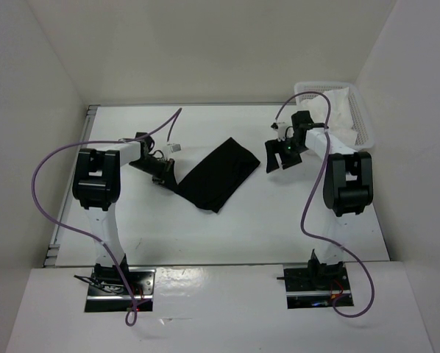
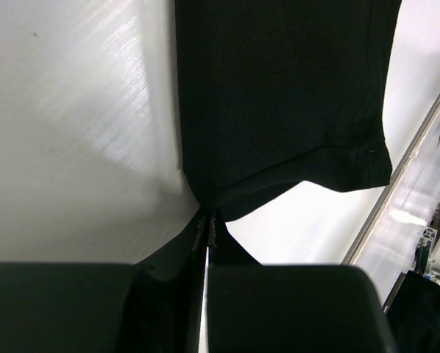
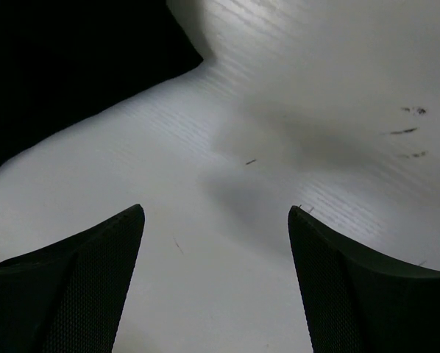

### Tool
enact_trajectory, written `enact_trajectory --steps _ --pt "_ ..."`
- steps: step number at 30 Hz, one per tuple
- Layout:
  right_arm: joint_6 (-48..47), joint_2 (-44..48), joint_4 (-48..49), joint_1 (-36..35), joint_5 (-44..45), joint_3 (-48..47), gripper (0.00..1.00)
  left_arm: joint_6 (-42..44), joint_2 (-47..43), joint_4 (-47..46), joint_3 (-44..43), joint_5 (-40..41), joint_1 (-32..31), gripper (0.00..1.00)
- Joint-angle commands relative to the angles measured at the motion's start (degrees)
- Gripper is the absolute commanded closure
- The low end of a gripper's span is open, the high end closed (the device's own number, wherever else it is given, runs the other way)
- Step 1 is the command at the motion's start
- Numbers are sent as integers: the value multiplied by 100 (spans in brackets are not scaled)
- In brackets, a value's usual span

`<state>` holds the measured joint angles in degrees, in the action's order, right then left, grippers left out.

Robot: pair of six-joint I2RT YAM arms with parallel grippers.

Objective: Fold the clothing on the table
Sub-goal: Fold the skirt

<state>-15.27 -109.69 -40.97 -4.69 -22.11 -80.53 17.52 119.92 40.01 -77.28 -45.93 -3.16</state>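
On the white table (image 1: 242, 235) the clothing (image 1: 220, 174) is laid as a narrow strip, its left corner pinched by the left gripper (image 2: 207, 218), the right gripper (image 3: 216, 213) spread empty; folding is judged unfinished.

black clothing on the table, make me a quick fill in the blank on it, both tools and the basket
1. The left tool is ____ on a corner of the black clothing.
2. The right tool hangs over bare table beside the clothing, its jaws ____.
3. The white mesh basket at the far right corner holds a crumpled ____ cloth.

Missing words: shut; open; white
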Motion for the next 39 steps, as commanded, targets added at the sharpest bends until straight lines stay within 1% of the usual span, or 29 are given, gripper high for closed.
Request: enact_trajectory --steps 1,5,9,15,20,23,27,32,39 --pt "-90 -236 -77 65 -794 -533 17 68 58 -169 256 568 -62 100" --pt "-143 -527 -78 65 -996 -666 17 68 5 -169 257 621 -115 100" --pt "-196 -860 -78 65 -1216 -999 17 15 5 -169 257 673 -167 100" --pt "-196 -1344 -78 65 -1278 -1474 17 -38 5 -230 204 902 -343 100" --pt "-248 -1835 -139 65 -1226 -2149 17 -91 5 -230 151 902 -396 100" --pt "-249 -2047 -192 65 -1226 -2396 17 -91 5 -230 90 954 -396 100" --pt "-249 -2433 -429 65 -1278 -2888 17 -91 58 -178 90 955 -396 100" --pt "-301 -2496 -482 3 -1340 -2942 17 -91 110 -178 37 955 -396 100" --pt "-424 -2443 -482 -173 -1506 -2678 18 -91 111 -125 -16 955 -396 100"
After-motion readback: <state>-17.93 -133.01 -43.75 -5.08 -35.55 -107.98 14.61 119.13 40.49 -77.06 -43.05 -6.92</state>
